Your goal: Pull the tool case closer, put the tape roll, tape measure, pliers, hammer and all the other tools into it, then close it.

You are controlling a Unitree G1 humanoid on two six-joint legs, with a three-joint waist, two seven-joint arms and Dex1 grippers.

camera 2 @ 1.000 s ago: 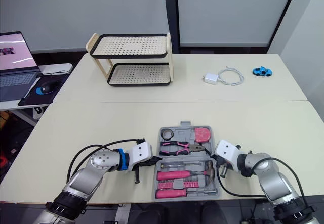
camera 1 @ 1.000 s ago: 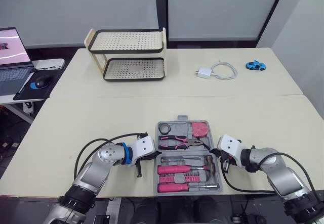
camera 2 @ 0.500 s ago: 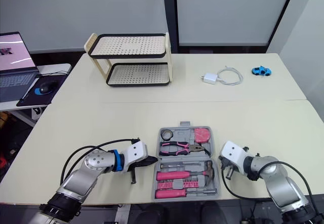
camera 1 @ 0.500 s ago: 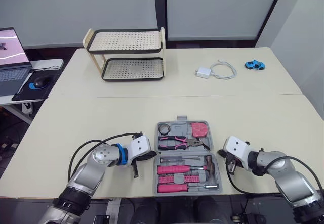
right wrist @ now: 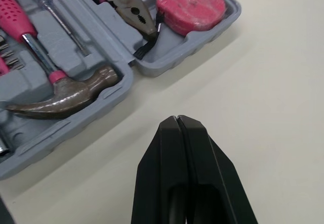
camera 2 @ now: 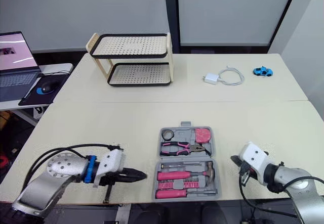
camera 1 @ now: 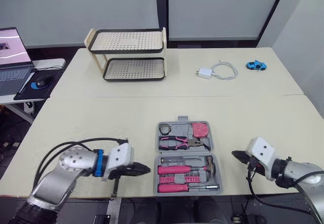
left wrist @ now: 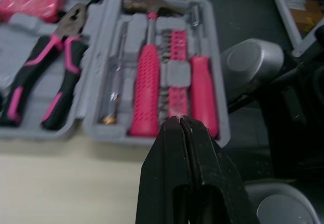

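The tool case (camera 1: 183,119) lies open and flat at the lower centre of the head views. Its hinge runs left to right, with the pliers (camera 1: 177,142) in the upper half and the hammer (camera 1: 202,163) in the lower. The left gripper (camera 1: 146,169) is just beside the case's lower-left edge, and the right gripper (camera 1: 236,154) is a little farther off at lower right. Both have their fingers pressed together, holding nothing.

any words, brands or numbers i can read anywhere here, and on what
No text can be read in these pictures.
laptop screen: a pink and white picture, too small to read.
tape measure: pink shell, no marking that can be made out.
tool case: plain grey, no label to be seen.
charger: white, too small to tell any print.
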